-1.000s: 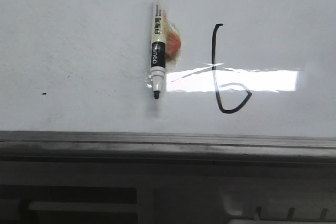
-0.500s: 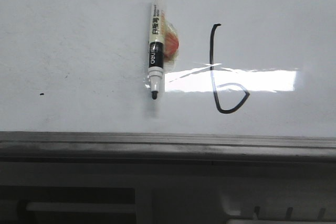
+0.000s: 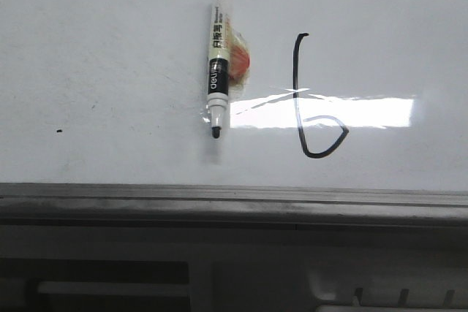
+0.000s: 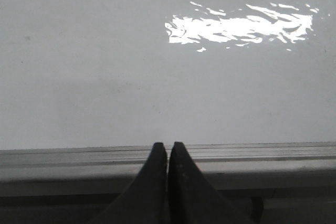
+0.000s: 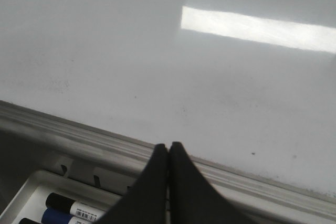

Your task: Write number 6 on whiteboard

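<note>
Number 6 (image 3: 314, 100) stands finished on the whiteboard (image 3: 110, 49).
You see nothing shift since a second ago; left gripper (image 4: 167, 148) and right gripper (image 5: 168, 148) are closed, empty.

We see the whiteboard (image 3: 110, 56) as glossy white with a grey metal frame edge and a bright white rectangular reflection, and on it the number 6 (image 3: 311, 100) is a thin black line, with a tiny black dot (image 3: 59, 131) far off to its side. The marker (image 3: 219, 60) lying on the board has a white barrel with a black band, black print and a black tip, with an orange-red patch beside it. Our left end effector (image 4: 167, 148) and right end effector (image 5: 168, 148) both show black fingers pressed together, and just beside the right one a white tray (image 5: 37, 184) holds markers with black and blue caps and white labels.
</note>
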`<state>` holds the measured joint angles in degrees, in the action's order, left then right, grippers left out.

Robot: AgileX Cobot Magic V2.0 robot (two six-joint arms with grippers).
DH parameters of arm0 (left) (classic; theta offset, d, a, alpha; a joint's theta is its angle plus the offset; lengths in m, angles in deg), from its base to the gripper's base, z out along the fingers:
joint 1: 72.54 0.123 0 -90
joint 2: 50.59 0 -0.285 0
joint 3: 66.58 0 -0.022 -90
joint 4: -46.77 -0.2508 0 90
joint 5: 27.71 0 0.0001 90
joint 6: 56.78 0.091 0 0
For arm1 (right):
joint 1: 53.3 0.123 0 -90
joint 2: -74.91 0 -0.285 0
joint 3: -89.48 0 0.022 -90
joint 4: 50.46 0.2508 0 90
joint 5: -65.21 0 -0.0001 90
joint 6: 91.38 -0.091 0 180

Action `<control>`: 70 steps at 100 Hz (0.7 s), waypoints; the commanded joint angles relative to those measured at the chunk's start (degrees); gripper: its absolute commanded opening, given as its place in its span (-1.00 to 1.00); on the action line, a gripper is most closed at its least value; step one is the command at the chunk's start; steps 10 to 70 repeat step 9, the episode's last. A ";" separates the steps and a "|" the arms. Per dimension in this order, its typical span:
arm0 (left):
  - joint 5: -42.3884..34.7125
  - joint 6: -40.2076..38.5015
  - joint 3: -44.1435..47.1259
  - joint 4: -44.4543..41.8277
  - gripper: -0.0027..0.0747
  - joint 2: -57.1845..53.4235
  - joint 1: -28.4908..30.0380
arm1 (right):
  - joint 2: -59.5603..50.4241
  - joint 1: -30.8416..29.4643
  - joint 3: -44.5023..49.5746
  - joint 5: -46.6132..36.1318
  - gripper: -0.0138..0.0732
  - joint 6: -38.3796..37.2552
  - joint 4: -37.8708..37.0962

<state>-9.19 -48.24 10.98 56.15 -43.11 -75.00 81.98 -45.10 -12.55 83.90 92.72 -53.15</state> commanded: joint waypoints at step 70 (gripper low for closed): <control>-3.63 -0.47 2.49 0.38 -0.98 0.52 0.14 | -0.92 -0.34 1.50 -1.15 -0.83 -0.03 -0.24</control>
